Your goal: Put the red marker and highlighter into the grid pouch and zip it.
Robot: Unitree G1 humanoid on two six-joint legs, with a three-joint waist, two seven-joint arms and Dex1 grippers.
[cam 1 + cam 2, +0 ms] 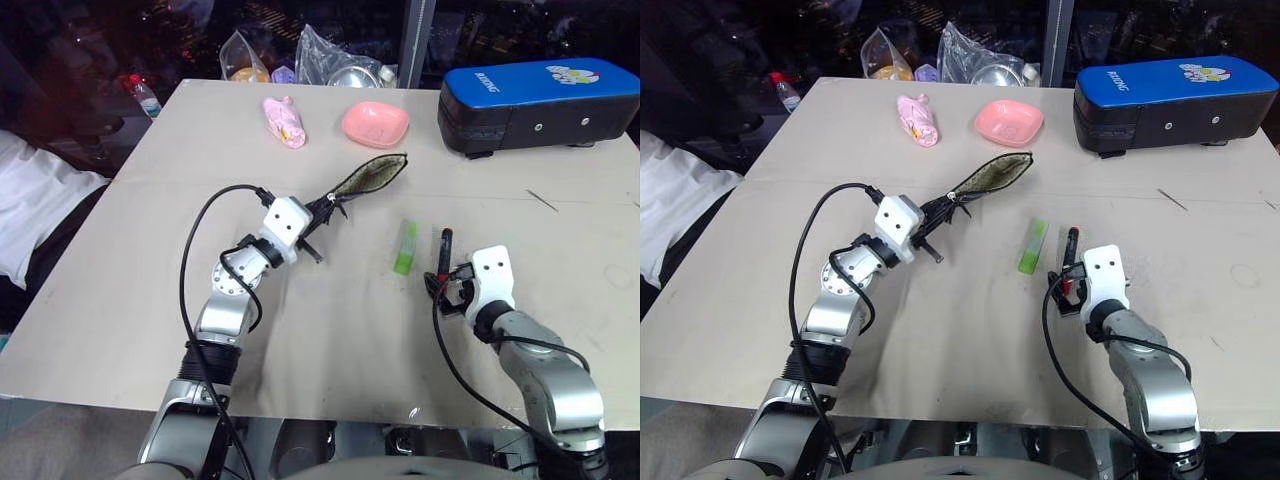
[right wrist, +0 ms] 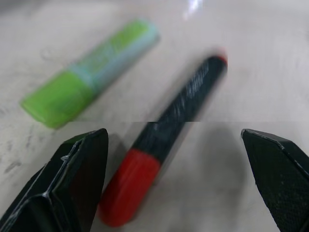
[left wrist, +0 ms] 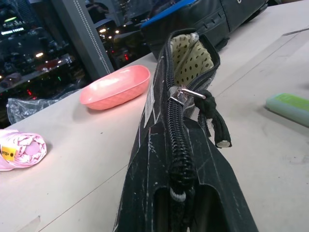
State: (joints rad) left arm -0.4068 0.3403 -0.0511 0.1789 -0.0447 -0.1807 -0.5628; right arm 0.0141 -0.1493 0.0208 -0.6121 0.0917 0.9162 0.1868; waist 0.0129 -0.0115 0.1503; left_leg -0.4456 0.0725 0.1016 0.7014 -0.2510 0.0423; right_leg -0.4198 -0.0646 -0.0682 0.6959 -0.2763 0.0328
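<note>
Left gripper [image 1: 318, 215] clamps the grid pouch [image 1: 368, 176] open-mouthed toward one o'clock, while the right gripper [image 2: 174, 181], jaws wide, straddles the red marker [image 2: 161, 145] beside the highlighter [image 1: 405, 248] at its nine o'clock; next, close and lift.

Left gripper [image 1: 318, 214]: clamped on the near end of the grid pouch [image 1: 368, 176], which is lifted and gapes at its far end.
Right gripper [image 1: 447, 283]: fingers spread, just at the red marker [image 1: 444, 250].
Highlighter [image 1: 405, 248]: flat on the table [image 1: 150, 190], just beside the marker.
Far side: pink dish [image 1: 375, 123], blue-and-black case [image 1: 538, 104].
</note>
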